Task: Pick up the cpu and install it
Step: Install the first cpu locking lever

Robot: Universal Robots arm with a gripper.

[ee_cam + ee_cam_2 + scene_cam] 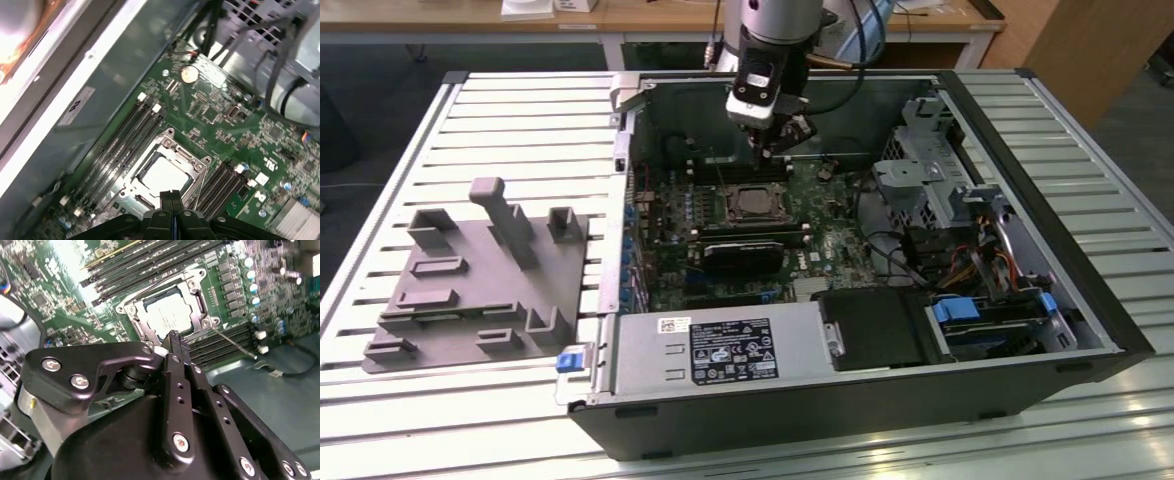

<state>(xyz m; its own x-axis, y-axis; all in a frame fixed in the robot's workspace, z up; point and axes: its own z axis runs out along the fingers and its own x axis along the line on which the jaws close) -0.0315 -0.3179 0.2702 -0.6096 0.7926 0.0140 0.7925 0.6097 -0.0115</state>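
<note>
Hand sits right up against the lens in both wrist views, black fingers pressed together with nothing between them. Arm comes down from above into the open PC case, wrist upright, fingertips pointing down at the motherboard.

cpu lies directly below and just ahead of the fingertips, seated flat in the socket, silver top facing up, not touching the hand. In the exterior view the cpu is just under the hand, clear gap between them.

Around the hand, largest first: the case walls box it in; the table of slatted metal carries the case; grey fixture plate with upright pegs lies on the table, well apart toward the exterior view's left. Silver-grey power supply runs along the near case edge. Dark heatsink block is just in front of the socket. Memory slots flank the socket on both sides, closest obstacles to the fingertips. A thin socket lever angles out beside the frame.
</note>
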